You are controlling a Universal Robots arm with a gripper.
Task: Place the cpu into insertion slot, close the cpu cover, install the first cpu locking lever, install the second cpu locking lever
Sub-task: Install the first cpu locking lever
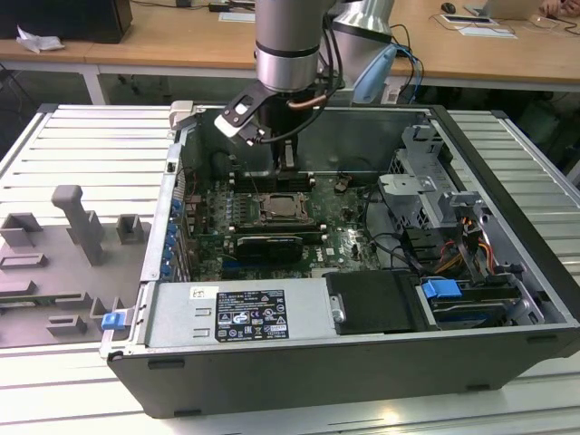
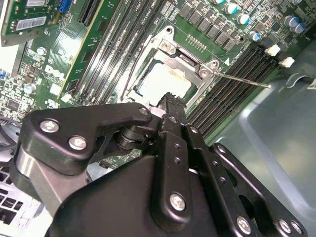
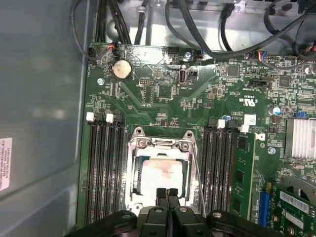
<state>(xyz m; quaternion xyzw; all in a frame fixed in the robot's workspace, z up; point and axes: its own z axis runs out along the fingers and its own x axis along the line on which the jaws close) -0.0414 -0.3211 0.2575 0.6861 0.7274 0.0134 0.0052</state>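
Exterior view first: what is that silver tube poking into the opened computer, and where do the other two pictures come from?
That tube is a robot arm, seen by a camera standing off it. It reaches into an open computer case lying on a grey slatted table. The two wrist views come from cameras riding on the arm, looking past its black jaws, which are pressed together and hold nothing. Beneath them the cpu sits in its insertion slot on the green motherboard, with the cpu cover framing it.
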